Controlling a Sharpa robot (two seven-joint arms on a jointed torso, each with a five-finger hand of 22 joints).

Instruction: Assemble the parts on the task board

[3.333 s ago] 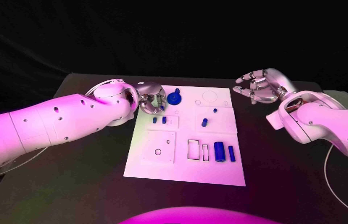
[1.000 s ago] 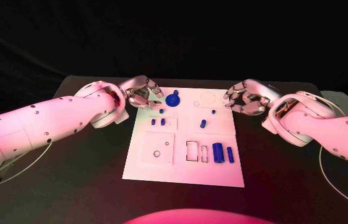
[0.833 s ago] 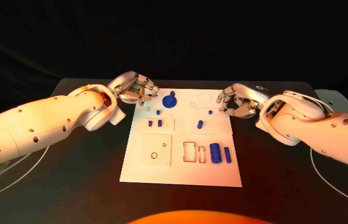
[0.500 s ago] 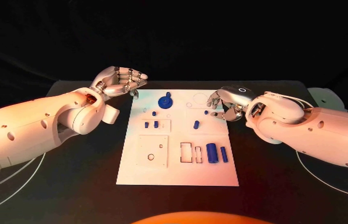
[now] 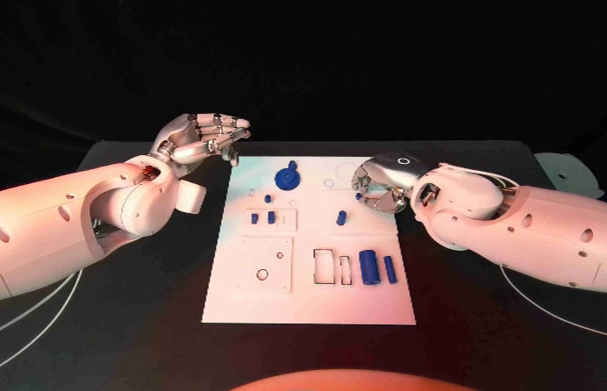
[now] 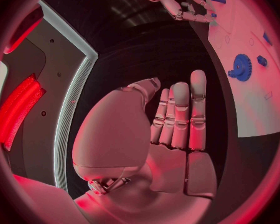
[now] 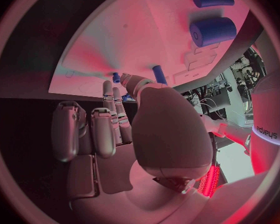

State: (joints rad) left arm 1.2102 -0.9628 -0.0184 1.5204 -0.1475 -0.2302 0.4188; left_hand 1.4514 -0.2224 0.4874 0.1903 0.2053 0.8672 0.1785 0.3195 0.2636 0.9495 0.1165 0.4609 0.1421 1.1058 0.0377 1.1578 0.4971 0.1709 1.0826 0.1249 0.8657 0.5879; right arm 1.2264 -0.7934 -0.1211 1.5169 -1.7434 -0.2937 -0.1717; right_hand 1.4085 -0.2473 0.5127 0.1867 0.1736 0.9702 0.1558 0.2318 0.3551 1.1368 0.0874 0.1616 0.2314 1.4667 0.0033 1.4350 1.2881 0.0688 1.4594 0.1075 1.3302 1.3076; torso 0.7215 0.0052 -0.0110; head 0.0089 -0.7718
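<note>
In the head view, the white task board [image 5: 310, 259] lay in the middle of the black table [image 5: 493, 286]. The left hand [image 5: 200, 138] was raised off the board's far left corner, its fingers curled loosely with nothing visibly in them. The right hand [image 5: 380, 183] hung low over the board's far right part, fingers bent down near a small blue peg [image 5: 341, 218]; whether they touched any part could not be told. A blue gear [image 5: 287, 179] sat near the far edge, a thick blue cylinder [image 5: 368, 266] and a thin blue pin [image 5: 389, 269] lay beside the rectangular slots nearer the robot.

In the left wrist view, the left hand [image 6: 168, 134] showed straight fingers pressed side by side, holding nothing, with the gear [image 6: 241, 67] well apart from it.

In the right wrist view, the right hand [image 7: 124, 129] had its fingers curled toward the board, tips close to two small blue pegs [image 7: 157, 73], apparently empty.

The step seemed to be a reach for a peg. Doing it well would mean lowering slowly, pinching the peg squarely, and keeping it upright without nudging its neighbours.
</note>
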